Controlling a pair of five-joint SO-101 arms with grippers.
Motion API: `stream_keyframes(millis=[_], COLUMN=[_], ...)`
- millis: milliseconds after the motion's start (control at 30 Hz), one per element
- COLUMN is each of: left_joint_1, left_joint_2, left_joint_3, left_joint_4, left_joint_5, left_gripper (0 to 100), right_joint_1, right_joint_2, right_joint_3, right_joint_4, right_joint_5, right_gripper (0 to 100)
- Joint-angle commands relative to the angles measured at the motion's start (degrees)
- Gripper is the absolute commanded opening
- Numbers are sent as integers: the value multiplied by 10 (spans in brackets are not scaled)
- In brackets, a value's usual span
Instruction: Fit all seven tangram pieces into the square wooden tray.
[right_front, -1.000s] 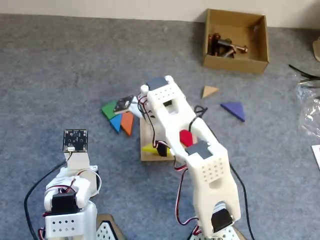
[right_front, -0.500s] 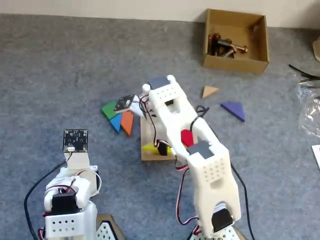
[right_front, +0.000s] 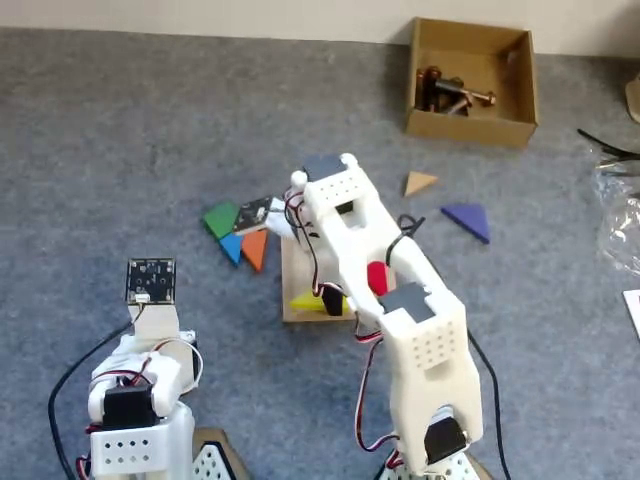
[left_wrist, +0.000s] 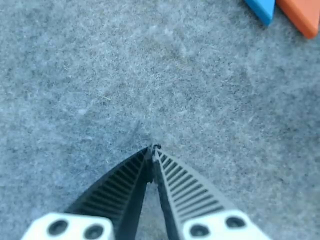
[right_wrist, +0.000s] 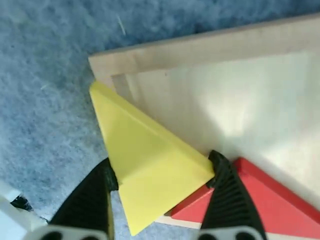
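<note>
Yellow triangle (right_wrist: 150, 170) is the piece being worked. The right gripper (right_wrist: 162, 170) pinches it, one jaw against each of two edges, at a corner of the tray (right_wrist: 200, 47). It lies across the tray's rim, partly over the wooden floor and partly over the carpet, so I judge it not yet seated. One of its corners touches the red piece (right_wrist: 265, 195), which lies inside the tray along the adjoining rim.

By my count that leaves one piece in, one half in, and five outside. From above, green (right_front: 220, 217), blue (right_front: 232, 247) and orange (right_front: 256, 247) sit bunched together just beside the tray (right_front: 296, 270), off its far corner on the left arm's side. The tan triangle (right_front: 419, 182) and purple triangle (right_front: 467, 220) lie well apart from the tray on its other side, toward the cardboard box (right_front: 470, 130). Most of the tray floor looks bare, so most of the fitting is ahead.

The left gripper (left_wrist: 152, 150) hangs over bare carpet well apart from the tray, jaws pressed together on nothing.
</note>
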Motion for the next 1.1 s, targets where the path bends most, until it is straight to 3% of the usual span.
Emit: stream_keyframes(millis=[0, 333, 500, 1067], left_joint_1=[-5, -5, -5, -5], left_joint_2=[4, 4, 4, 4], left_joint_3=[12, 12, 12, 12], left_joint_4=[4, 4, 4, 4], left_joint_5=[1, 1, 1, 1], left_gripper=[5, 5, 5, 5], right_joint_1=[15, 14, 14, 12], right_joint_2=[-22, -22, -22, -22], right_joint_3=[5, 0, 0, -1], right_joint_4=[-7, -8, -8, -18], right_joint_5=[5, 6, 6, 7], right_gripper=[53, 80, 152, 161])
